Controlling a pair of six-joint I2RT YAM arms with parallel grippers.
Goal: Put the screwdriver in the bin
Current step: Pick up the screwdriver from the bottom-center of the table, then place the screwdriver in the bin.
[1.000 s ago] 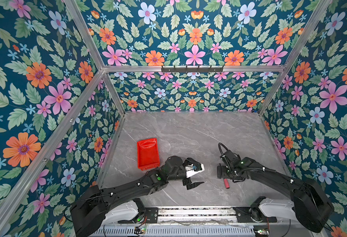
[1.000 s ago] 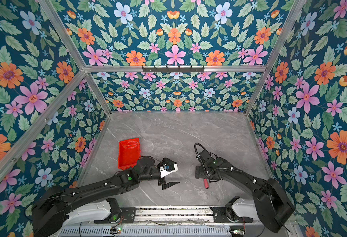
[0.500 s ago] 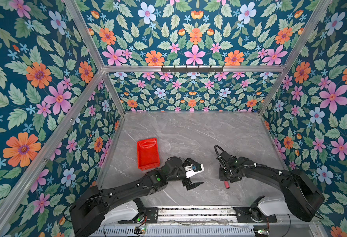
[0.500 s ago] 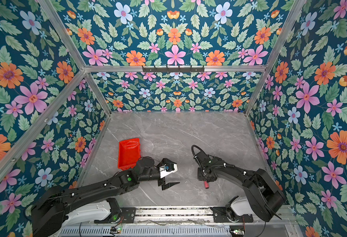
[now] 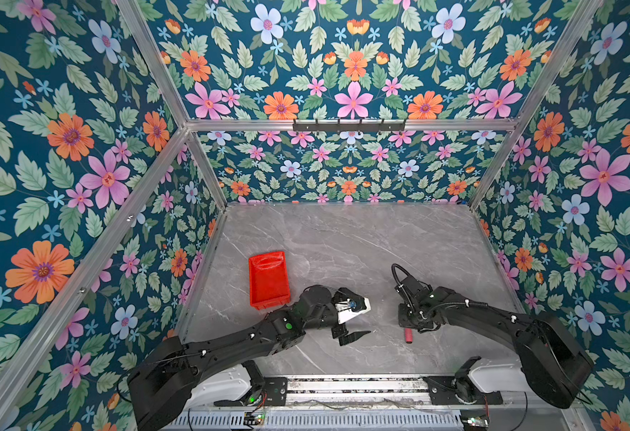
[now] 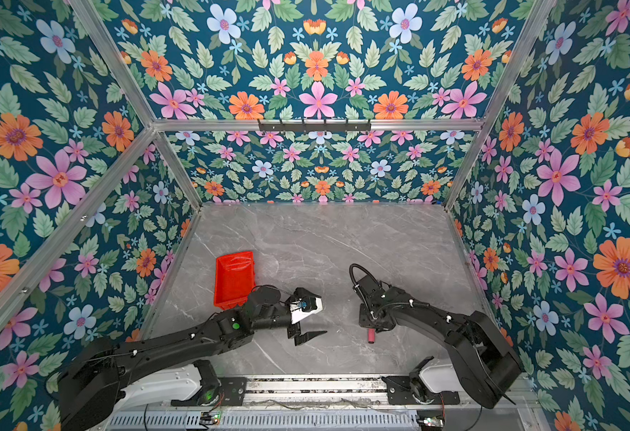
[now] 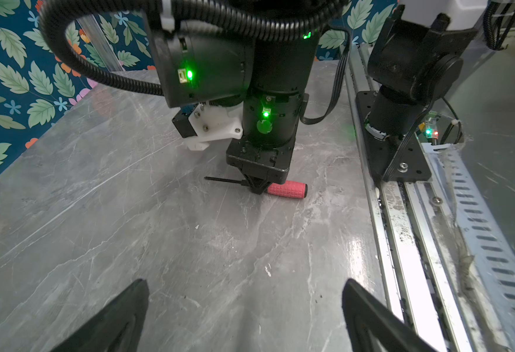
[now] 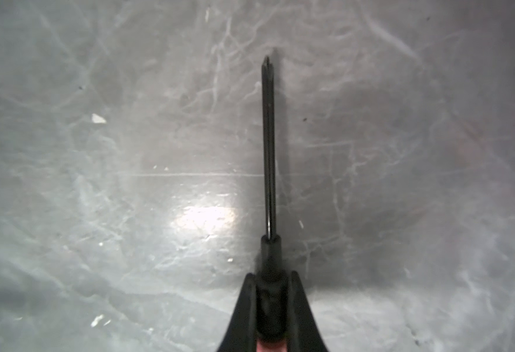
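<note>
The counter (image 5: pixel 361 239) is a smooth grey slab veined like marble, glossy enough to throw back glare. It is walled in by floral-printed panels (image 5: pixel 82 149).

The bin (image 5: pixel 268 278) is a shallow rectangular tray of bright red plastic with low walls. It sits on the counter toward the left, just beside the left arm and well apart from the screwdriver (image 7: pixel 287 189).

The left gripper (image 7: pixel 245 307) hovers with its black wedge-shaped fingers (image 7: pixel 119 320) spread wide and nothing between them. The right gripper (image 7: pixel 258 188) points straight down. Its tapered black jaws are pinched tight where the thin black shaft meets the knurled pink-red handle. The tool lies level on the counter, near the metal rail (image 7: pixel 402 213) at the front.

In both top views the right wrist hides the jaws and the shaft, and only the handle's end (image 5: pixel 407 337) (image 6: pixel 371 336) pokes out. The left wrist view shows the whole tool side-on. The right wrist view shows the shaft and its pointed tip, with the handle blurred and cut off at the frame edge.
</note>
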